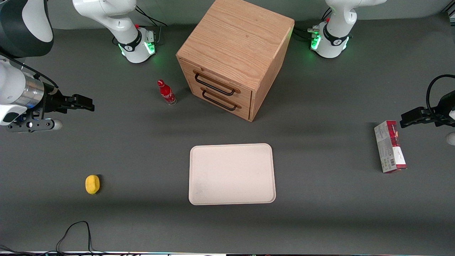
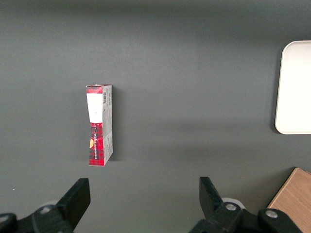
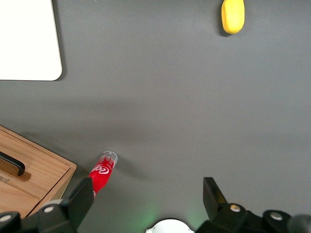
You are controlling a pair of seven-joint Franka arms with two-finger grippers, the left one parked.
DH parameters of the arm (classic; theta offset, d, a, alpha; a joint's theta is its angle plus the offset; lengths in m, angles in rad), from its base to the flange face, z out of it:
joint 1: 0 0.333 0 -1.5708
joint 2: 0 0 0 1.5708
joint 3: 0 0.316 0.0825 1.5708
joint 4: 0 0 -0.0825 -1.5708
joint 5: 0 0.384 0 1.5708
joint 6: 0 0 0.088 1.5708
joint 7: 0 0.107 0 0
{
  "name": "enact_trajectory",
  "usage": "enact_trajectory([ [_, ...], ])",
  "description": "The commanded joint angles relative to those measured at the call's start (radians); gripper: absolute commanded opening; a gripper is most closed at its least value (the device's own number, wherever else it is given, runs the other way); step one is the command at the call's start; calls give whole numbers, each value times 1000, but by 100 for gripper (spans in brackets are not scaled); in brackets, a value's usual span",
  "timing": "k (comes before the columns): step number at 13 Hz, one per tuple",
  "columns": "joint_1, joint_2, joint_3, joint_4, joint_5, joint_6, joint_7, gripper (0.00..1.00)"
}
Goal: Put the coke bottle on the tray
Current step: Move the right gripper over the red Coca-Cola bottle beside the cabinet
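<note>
The coke bottle (image 1: 166, 92), slim and red with a red cap, stands upright on the dark table beside the wooden cabinet, on the cabinet's working-arm side. It also shows in the right wrist view (image 3: 103, 172), close to one finger but apart from it. The cream-white tray (image 1: 232, 174) lies flat, nearer the front camera than the cabinet; a corner of it shows in the right wrist view (image 3: 26, 39). My right gripper (image 1: 84, 103) hovers above the table toward the working arm's end, well apart from the bottle. It is open and empty (image 3: 148, 194).
A wooden two-drawer cabinet (image 1: 234, 60) stands mid-table. A yellow lemon-like object (image 1: 92, 184) lies toward the working arm's end, near the front. A red-and-white carton (image 1: 390, 146) lies toward the parked arm's end. A black cable (image 1: 74, 231) loops at the front edge.
</note>
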Motion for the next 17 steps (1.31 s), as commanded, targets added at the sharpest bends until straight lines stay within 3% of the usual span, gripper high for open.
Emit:
enact_trajectory([
  [1, 9, 15, -3, 30, -15, -26, 6, 100],
  [15, 23, 17, 2, 10, -1, -38, 9, 100],
  [17, 71, 11, 3, -5, 0, -41, 71, 100],
])
